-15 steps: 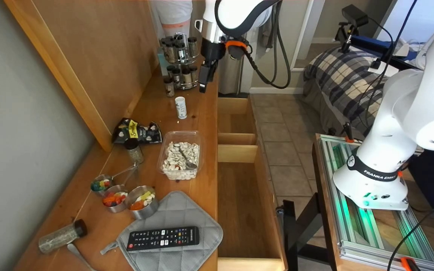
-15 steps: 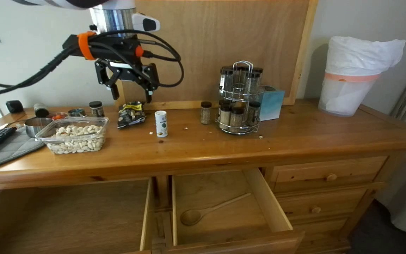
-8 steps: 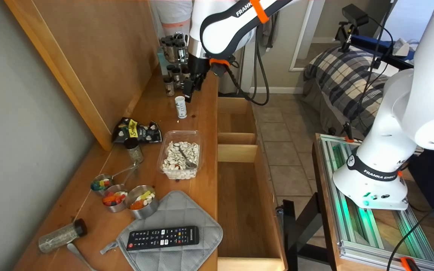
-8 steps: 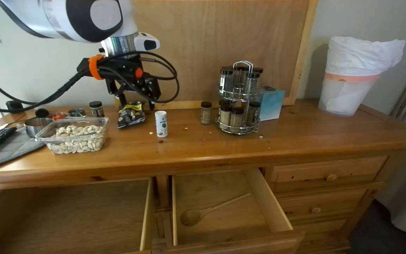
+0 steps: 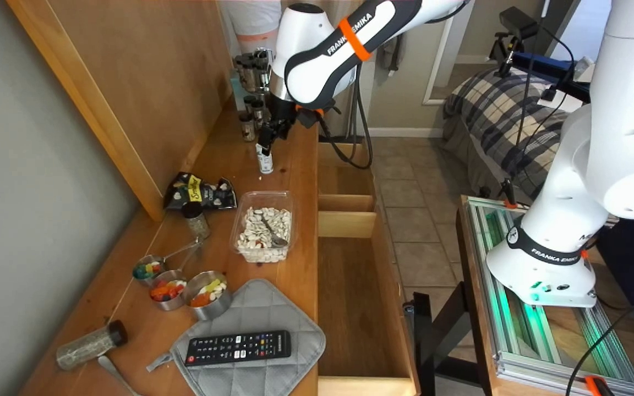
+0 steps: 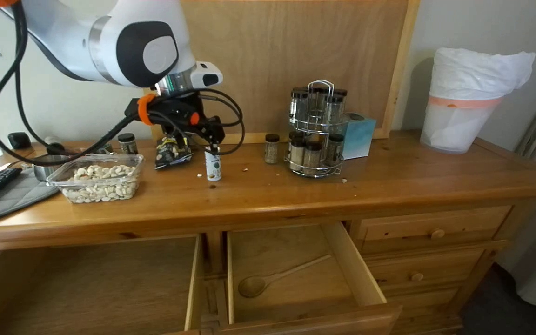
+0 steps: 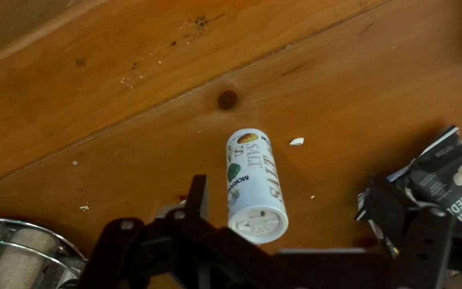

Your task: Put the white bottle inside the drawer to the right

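Wrist view: the black fingers [image 7: 197,196] are spread wide with nothing gripped, and the small white cylindrical salt bottle [image 7: 255,176] stands upright on the orange-brown wooden tabletop [image 6: 258,193], within their span as seen there, nearer the finger at the left of that view, with a narrow strip of wood showing between. I judge the step in hand to be lining up for the grasp. To do it well, centre the bottle first, then lower straight until the fingers flank its body rather than just its perforated top, and close gently; a one-sided touch would probably tip something so slim. Next, lift clear before travelling over the tabletop's edge to the short, shallow light-wood drawer [image 6: 354,265], pulled open below, to the right of a longer light-wood drawer [image 6: 100,284] in an exterior view. The shallow one holds a wooden spoon [image 6: 255,285] lying aslant, so releasing low, clear of the handle, should let the bottle settle. As for other containers, a clear plastic tub [image 5: 264,199] is filled with flat off-white pieces [image 5: 256,225], a dark-grey spoon [image 5: 279,241] resting on them; three metal measuring cups [image 5: 213,309] hold brightly coloured pieces [image 5: 201,299]; a two-tier chrome wire rack [image 6: 313,128] carries black-lidded glass jars [image 6: 313,159]; and a translucent white bin [image 6: 452,125] wears a white liner [image 6: 472,72] that hides whatever is inside.
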Available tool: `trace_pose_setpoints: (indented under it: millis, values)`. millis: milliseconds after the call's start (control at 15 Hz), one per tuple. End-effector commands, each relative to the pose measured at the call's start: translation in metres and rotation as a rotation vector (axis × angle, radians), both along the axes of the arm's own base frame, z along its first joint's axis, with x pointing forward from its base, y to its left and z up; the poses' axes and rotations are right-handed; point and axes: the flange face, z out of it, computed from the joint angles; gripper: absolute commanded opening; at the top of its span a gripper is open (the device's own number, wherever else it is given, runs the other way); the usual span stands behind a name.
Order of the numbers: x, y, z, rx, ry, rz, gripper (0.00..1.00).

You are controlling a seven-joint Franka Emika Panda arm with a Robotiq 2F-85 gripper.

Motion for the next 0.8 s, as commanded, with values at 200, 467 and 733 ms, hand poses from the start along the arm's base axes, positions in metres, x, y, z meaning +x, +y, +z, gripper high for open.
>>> trace_pose_setpoints:
  millis: [200, 467, 733]
  values:
    - [0.026, -0.007, -0.017, 0.016, -0.04, -0.12, 1.0]
    - [0.035, -0.008, -0.027, 0.013, -0.035, -0.161, 1.0]
    - [0.039, -0.011, -0.035, 0.014, -0.028, -0.198, 1.0]
